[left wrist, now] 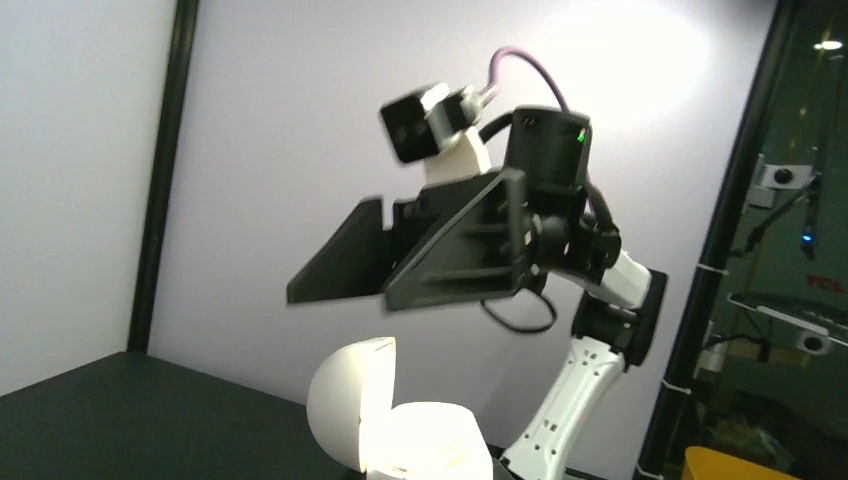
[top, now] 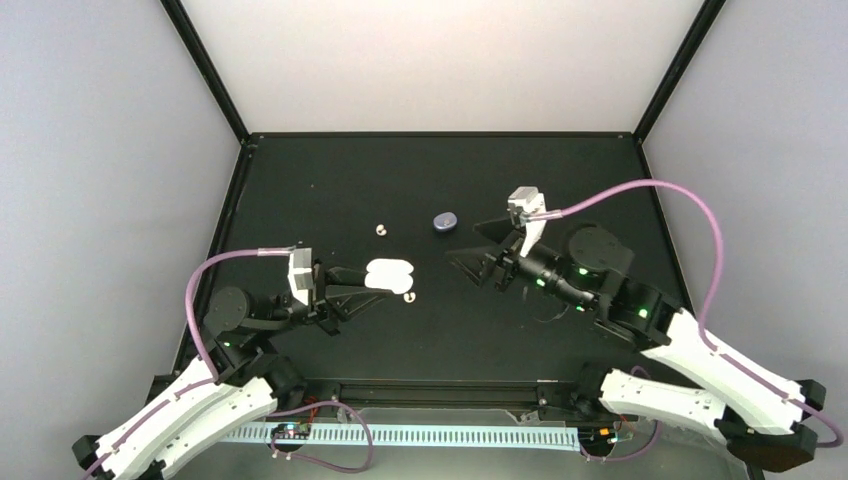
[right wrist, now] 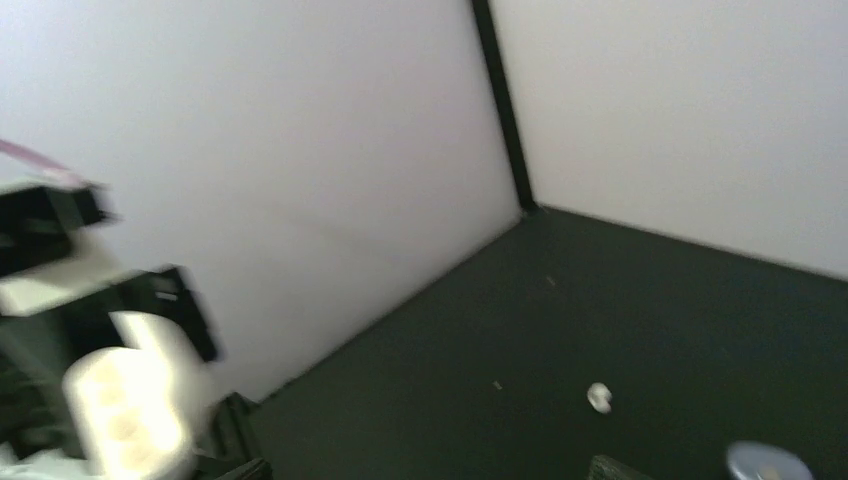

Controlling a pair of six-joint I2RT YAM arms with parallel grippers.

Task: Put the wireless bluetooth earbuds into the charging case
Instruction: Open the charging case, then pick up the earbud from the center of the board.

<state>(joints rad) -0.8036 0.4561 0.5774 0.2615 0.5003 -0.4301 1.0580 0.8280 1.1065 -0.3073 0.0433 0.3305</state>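
Observation:
The white charging case (top: 390, 275) is open and held off the table, with my left gripper (top: 373, 284) shut on it. In the left wrist view the case (left wrist: 420, 440) fills the bottom edge with its lid (left wrist: 350, 400) raised; my own fingers are out of frame there. One white earbud (top: 381, 229) lies on the table behind the case and also shows in the right wrist view (right wrist: 599, 397). Another white earbud (top: 408, 297) lies just in front of the case. My right gripper (top: 470, 246) hovers open and empty to the right of the case, facing it.
A small bluish oval case (top: 445, 221) lies closed on the black table (top: 330, 180), just left of the right gripper's far finger; it also shows in the right wrist view (right wrist: 765, 463). White walls enclose the table on three sides.

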